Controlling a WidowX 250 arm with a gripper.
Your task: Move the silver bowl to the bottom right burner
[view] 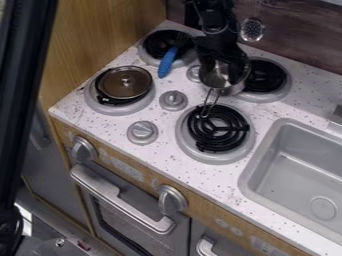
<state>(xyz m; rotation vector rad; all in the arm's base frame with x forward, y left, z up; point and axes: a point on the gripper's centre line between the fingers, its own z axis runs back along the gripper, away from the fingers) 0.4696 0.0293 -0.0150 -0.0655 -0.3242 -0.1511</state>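
Note:
My gripper [217, 52] hangs at the top centre, over the back part of the stove, overlapping the upper left rim of the silver bowl [230, 86]. This bowl is a small pot whose wire handle points down toward the front. It stands or hangs at the left edge of the back right burner [267, 77]; whether it touches the counter I cannot tell. Part of its inside and rim is hidden by the gripper. The bottom right burner [217, 128], a black coil in a grey ring, lies just in front, with the handle's tip over its back edge.
A lidded brown pan [125, 82] sits on the front left burner. On the back left burner is a spatula-like item with a blue handle [167, 62]. Knobs [174, 100] stand between the burners. The sink [294, 170] is at the right, and a wall rises behind.

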